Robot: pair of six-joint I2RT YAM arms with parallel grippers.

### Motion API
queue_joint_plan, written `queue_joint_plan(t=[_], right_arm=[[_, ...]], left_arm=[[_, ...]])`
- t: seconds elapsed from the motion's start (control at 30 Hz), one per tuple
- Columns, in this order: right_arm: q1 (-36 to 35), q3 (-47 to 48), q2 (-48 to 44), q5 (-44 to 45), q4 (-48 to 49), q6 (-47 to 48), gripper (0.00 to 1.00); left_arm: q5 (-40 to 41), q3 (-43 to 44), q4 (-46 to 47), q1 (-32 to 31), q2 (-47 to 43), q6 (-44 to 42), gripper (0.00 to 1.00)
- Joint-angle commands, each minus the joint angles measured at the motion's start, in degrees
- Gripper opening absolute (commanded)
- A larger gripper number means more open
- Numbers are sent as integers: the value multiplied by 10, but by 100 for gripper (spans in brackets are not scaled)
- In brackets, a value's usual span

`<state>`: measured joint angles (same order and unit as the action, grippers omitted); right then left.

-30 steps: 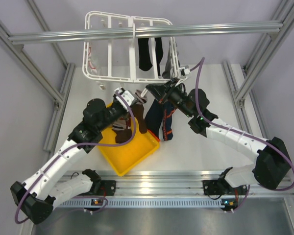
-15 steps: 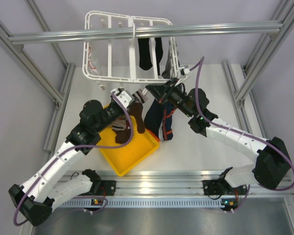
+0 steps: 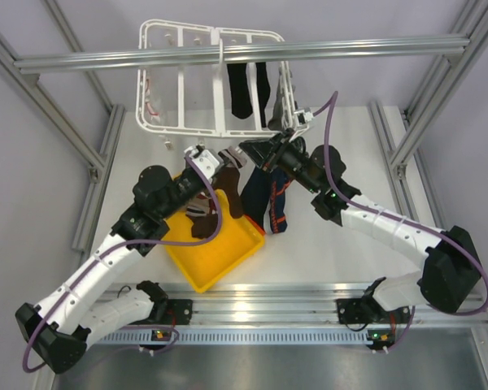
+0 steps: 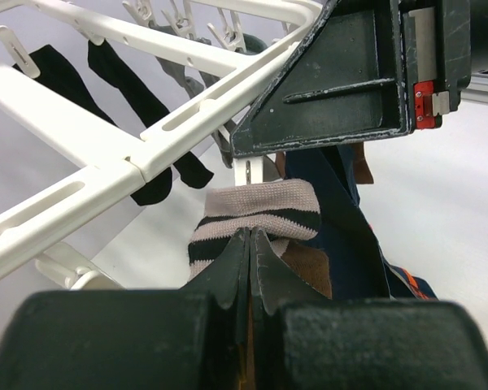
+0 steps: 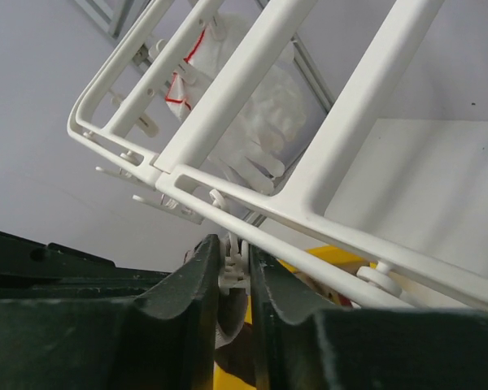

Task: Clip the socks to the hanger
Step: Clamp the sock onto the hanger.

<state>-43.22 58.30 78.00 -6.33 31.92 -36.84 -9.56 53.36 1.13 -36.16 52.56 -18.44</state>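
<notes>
Where the two arms meet at the centre of the overhead view, a brown-and-white striped fabric sock [image 4: 260, 207] sits directly above the tips of the left gripper [image 4: 250, 240]. It is just under the near bar of the large white plastic rectangular drying hanger [image 3: 215, 77].

In the left wrist view, the left gripper's fingers are clenched together with no gap, pinching the sock's lower edge. The striped cuff stands bunched above them, just below a small white plastic clip [image 4: 248, 171] that dangles from the frame.

The right gripper [image 5: 234, 252] is just right of the left one in the overhead view. In its own wrist view its two dark fingers [image 5: 197, 276] stand a narrow gap apart and grip that clip, which fills the gap and touches both.

Toward the top of the overhead view, two black socks [image 3: 248, 85] hang limp and straight from the hanger. A navy sock with orange trim [image 3: 270, 199] shows just below the right gripper. Lower left of it, a yellow rectangular plastic tray [image 3: 220, 260] lies on the white table [image 3: 366, 138], with a dark brown sock [image 3: 205, 227] seen against it.
</notes>
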Motion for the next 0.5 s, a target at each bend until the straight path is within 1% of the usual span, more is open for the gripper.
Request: queue_joint_plan(t=[0.0,0.03,0.07,0.13,0.17,0.23,0.3,0.37,0.47], right_arm=[[-4,23,9,-34,-36,-7,22],[-4,24,9,-33,-39,-7,25],[-4,25,9,-33,-40,-6,30],[-3,25,8,-29,-41,-4,34],[-3,25,7,-28,-42,-4,39],[-3,25,7,-28,-42,-5,40],[-3,25,5,-28,-41,-5,45],[-4,24,3,-28,-40,-6,46],[-2,23,0,-29,-39,-7,51]], left_arm=[[2,6,47,-4,1,-5,0],[2,5,48,-3,1,-5,0],[2,3,48,-4,0,-6,0],[2,0,47,-4,-1,-7,0],[3,-1,46,-4,-2,-7,0],[3,-4,45,-5,-3,-7,0],[6,-5,40,-5,-3,-8,0],[7,-8,36,-4,-6,-9,0],[9,-14,31,-5,-8,-10,0]])
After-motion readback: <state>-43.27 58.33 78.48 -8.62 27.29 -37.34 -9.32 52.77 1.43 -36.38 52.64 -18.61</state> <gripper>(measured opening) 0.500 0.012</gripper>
